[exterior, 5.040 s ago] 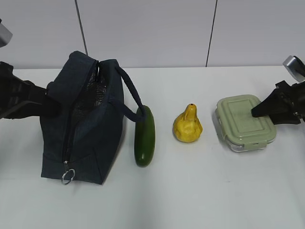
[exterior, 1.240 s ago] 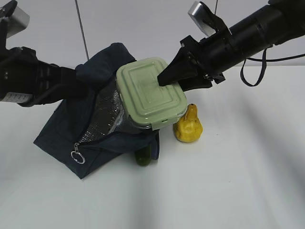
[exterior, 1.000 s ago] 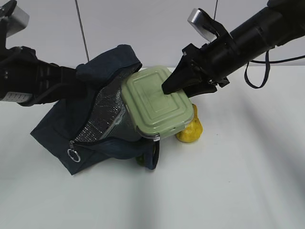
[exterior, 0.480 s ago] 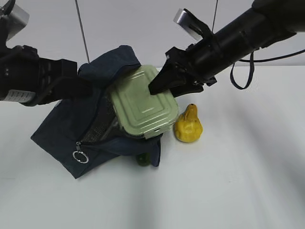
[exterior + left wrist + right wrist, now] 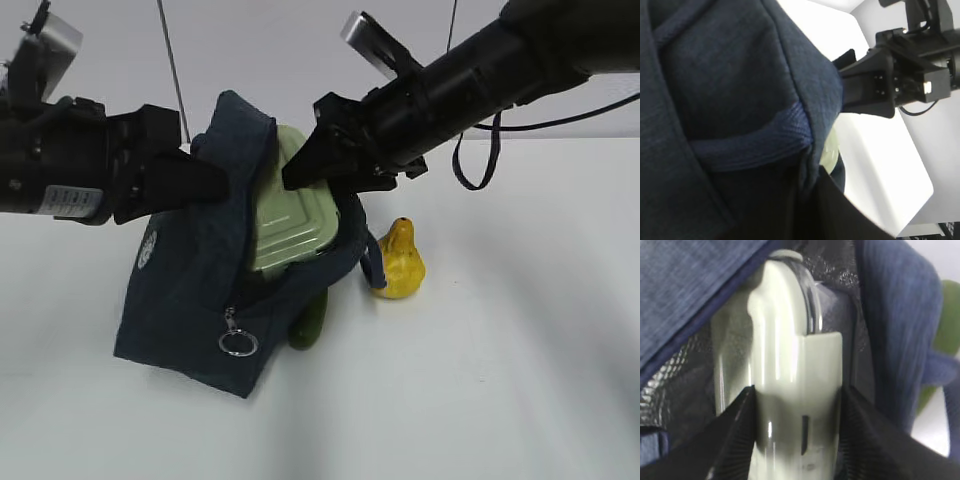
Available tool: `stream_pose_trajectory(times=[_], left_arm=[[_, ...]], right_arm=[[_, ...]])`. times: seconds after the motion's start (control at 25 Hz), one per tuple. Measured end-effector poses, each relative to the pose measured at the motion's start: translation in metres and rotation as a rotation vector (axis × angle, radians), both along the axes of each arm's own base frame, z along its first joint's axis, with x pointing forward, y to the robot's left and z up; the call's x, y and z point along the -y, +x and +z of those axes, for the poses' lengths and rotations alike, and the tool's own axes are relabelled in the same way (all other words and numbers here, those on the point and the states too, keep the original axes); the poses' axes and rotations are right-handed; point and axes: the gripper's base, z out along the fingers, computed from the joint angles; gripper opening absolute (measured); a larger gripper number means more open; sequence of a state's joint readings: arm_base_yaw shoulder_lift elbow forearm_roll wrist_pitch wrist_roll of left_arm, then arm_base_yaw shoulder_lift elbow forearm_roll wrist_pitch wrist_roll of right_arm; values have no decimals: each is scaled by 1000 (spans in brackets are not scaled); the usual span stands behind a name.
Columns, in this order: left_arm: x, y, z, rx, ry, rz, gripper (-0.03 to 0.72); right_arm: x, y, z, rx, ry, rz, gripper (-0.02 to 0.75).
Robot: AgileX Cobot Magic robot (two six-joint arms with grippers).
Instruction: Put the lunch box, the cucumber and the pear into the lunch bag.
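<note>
Lunch box (image 5: pixel 290 215) half inside lunch bag (image 5: pixel 190 290), cucumber (image 5: pixel 310 320) mostly hidden

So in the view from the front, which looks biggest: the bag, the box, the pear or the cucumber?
1. Bag, by far.
2. Box, partly inside the bag.
3. Pear.
Cucumber: only an end shows past the bag, so I can't rank it fairly.

White table (image 5: pixel 520 350) w/ lunch bag (image 5: pixel 190 300), cucumber (image 5: pixel 310 320) just beside it, pear (image 5: pixel 398 265) near.
</note>
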State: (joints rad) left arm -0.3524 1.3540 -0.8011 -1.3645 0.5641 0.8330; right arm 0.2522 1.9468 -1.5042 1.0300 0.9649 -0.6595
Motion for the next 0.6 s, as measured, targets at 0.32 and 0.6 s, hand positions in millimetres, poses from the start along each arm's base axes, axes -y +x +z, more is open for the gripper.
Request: stream_pose_trajectory(times=[0.32,0.6], left_arm=[[3,-1,-1,6,-16,-39,1],[4,-2,-2,11,2,-65,1]], right_arm=[[-13,4,-28,-56,-20,17,372],[-13,8,-43,-61,-32,19,372]])
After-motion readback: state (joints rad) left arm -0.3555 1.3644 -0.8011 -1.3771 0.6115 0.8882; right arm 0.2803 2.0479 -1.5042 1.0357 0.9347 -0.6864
